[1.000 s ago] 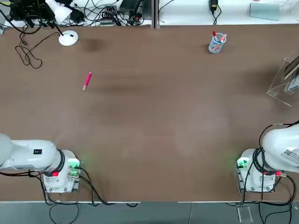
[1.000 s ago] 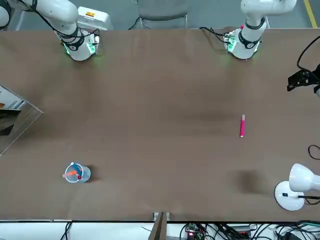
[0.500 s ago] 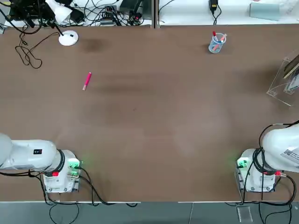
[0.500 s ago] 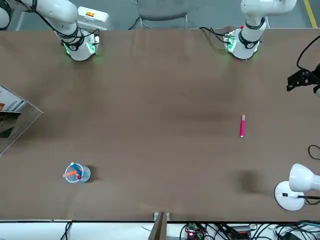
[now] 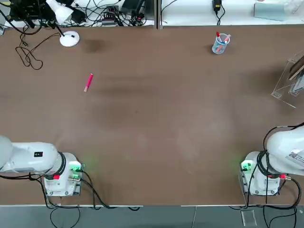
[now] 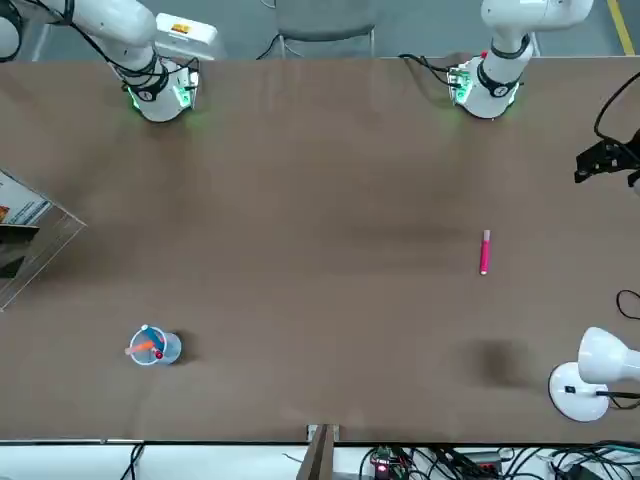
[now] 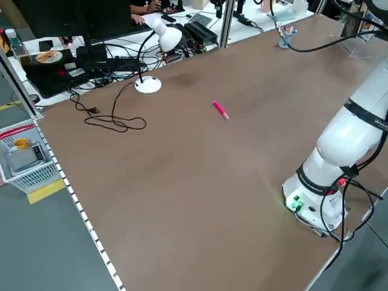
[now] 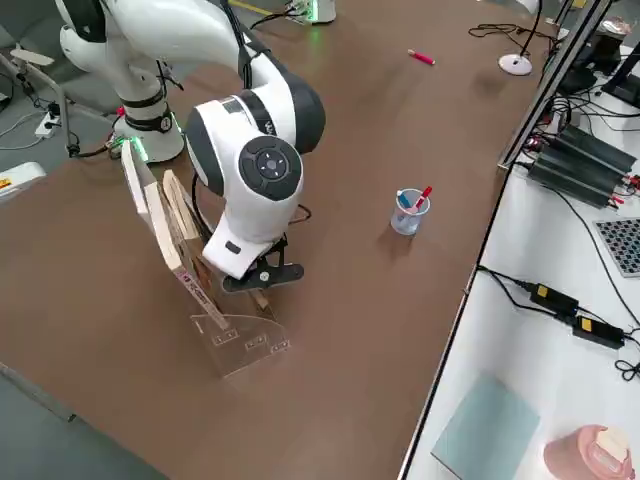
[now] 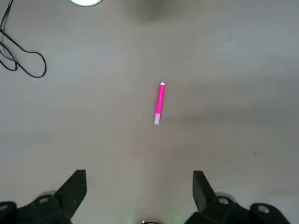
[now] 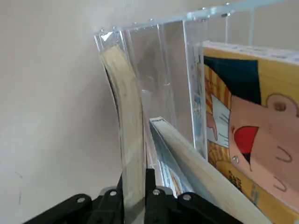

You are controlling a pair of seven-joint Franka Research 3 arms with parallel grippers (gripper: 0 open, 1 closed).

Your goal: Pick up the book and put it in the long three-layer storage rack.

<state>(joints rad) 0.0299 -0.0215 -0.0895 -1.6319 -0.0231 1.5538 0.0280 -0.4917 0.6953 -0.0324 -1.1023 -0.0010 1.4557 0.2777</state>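
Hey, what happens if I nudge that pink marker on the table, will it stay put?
It may well roll sideways, since the pink marker is slim and looks round. It probably won't tip, as it already lies flat on the table.

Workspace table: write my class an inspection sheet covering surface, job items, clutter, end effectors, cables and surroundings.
Surface: brown tabletop, mostly bare
Job items: book upright in the right end effector; clear rack around it, other books inside
Clutter: pink marker, pen cup, white lamp
End effectors: right shut on the book, at the rack; left open, idle over the table's left side
Cables: black loops near the lamp
Surroundings: white desk with electronics; person's hand
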